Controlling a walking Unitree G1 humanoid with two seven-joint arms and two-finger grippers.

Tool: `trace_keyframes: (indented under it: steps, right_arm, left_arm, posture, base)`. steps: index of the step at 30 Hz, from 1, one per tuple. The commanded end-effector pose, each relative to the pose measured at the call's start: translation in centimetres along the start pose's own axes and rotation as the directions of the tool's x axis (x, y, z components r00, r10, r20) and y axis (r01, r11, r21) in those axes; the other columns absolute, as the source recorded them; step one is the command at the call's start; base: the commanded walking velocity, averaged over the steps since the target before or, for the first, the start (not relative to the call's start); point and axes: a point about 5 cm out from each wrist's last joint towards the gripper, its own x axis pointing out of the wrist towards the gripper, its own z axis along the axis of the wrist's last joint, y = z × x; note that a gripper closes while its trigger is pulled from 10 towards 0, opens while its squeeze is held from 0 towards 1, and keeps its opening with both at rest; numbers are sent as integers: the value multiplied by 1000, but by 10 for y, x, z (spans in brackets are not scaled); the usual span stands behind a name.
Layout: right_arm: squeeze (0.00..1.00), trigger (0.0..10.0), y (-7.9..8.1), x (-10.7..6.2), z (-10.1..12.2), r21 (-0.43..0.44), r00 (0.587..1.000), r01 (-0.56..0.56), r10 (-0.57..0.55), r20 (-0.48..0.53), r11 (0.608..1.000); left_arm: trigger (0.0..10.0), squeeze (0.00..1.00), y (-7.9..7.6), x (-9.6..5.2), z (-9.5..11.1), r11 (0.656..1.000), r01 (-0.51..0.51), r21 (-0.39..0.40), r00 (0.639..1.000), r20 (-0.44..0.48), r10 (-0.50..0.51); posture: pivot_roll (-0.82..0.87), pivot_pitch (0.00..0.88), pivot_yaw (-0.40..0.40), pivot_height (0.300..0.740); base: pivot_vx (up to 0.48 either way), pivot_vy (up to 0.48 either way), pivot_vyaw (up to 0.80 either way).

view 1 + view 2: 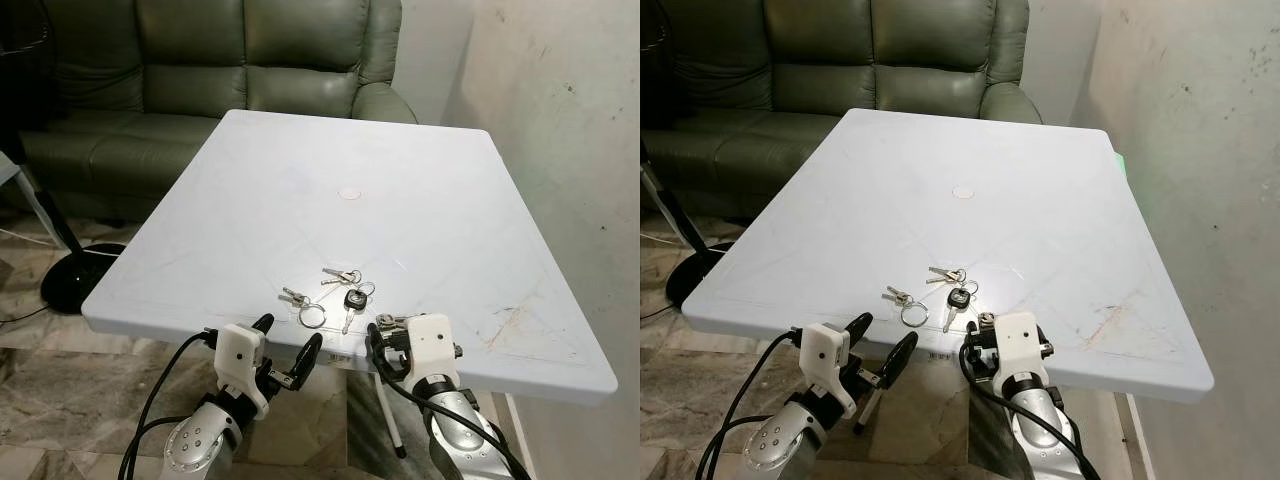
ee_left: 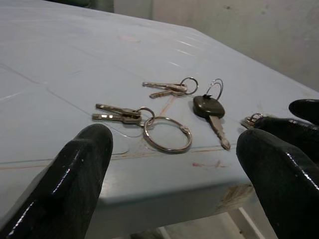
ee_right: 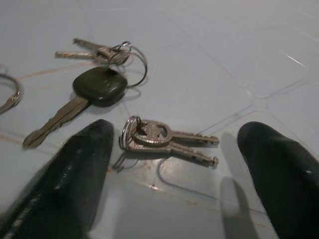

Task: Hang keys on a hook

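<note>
While both arms are bent upward from below the near edge of the white table (image 1: 420, 190), the left gripper (image 1: 288, 352) is held just off that edge with its fingers spread apart and nothing between them. The right gripper (image 3: 174, 169) is placed low over the table edge, its fingers also apart, on either side of a small pair of keys (image 3: 167, 139) but not closed on it. The black-headed key (image 1: 352, 301), a large ring with keys (image 1: 305, 308) and another small bunch (image 1: 340, 274) are lying close together near the front edge.
</note>
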Motion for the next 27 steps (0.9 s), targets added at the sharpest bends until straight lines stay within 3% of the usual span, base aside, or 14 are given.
trace_keyframes:
  steps: [1,2,3,4,10,13,14,16,17,20,22,24,25,27]
  right_arm:
    - [0,2314,-1,2,0,-2,1000,14,-14,-14,1000]
    - [0,1294,0,2,0,-16,1000,24,-24,-14,1000]
    - [0,1529,0,3,0,-12,1000,23,-23,-13,1000]
    - [0,0,0,3,0,-11,1000,25,-25,-10,1000]
    - [0,0,3,3,3,1,1000,25,-25,11,1000]
    - [0,1216,7,3,2,-5,1000,13,-13,-1,1000]
    - [0,706,8,3,2,-4,1000,9,-9,-4,1000]
    - [0,1255,9,3,1,-4,1000,4,-4,-7,1000]
    - [0,471,9,3,1,-4,1000,0,0,-6,1000]
    - [0,2902,11,2,1,-10,1000,-19,19,-7,1000]
    - [0,6235,14,1,1,1,999,-48,48,-7,999]
    - [0,6235,14,1,1,3,999,-54,54,-6,999]
    - [0,5490,14,1,1,2,998,-56,56,-6,998]
    - [0,6667,15,1,1,2,998,-57,57,-9,998]
  left_arm:
    - [10000,0,0,-2,1,1000,-4,4,1000,-4,4]
    - [10000,0,0,-2,1,1000,-4,2,1000,-4,4]
    - [10000,0,0,-2,1,1000,-4,3,1000,-4,4]
    - [10000,0,0,-2,1,1000,-5,4,1000,-5,5]
    - [10000,0,1,-3,1,1000,-10,6,1000,-6,10]
    - [10000,0,1,-4,1,1000,-15,6,1000,-8,15]
    - [10000,0,1,-4,1,1000,-15,7,1000,-8,15]
    - [10000,0,1,-5,1,1000,-19,9,1000,-8,19]
    - [10000,0,1,-5,1,1000,-19,8,1000,-8,19]
    - [10000,0,1,-5,1,1000,-22,10,1000,-8,22]
    - [10000,0,1,-5,0,1000,-24,9,1000,-9,24]
    - [10000,0,2,-6,0,1000,-25,10,1000,-9,25]
    - [10000,0,2,-6,0,1000,-25,9,1000,-10,25]
    - [10000,0,2,-7,0,1000,-27,8,1000,-10,27]
  posture:
    - [33,77,-49,740]
    - [39,78,-51,740]
    - [39,78,-51,740]
    - [39,78,-51,740]
    - [44,80,-52,740]
    - [47,82,-53,740]
    - [48,82,-54,740]
    - [50,83,-55,740]
    - [50,84,-55,740]
    - [52,84,-55,740]
    - [54,87,-57,740]
    - [54,87,-57,740]
    - [56,87,-59,740]
    - [56,87,-59,740]
  base:
    - [0,0,0]
    - [0,0,0]
    - [0,0,0]
    - [0,0,0]
    - [0,0,0]
    - [0,0,0]
    - [0,0,0]
    - [0,0,0]
    - [0,0,0]
    - [0,0,0]
    - [0,0,0]
    - [0,0,0]
    - [0,0,0]
    - [0,0,0]
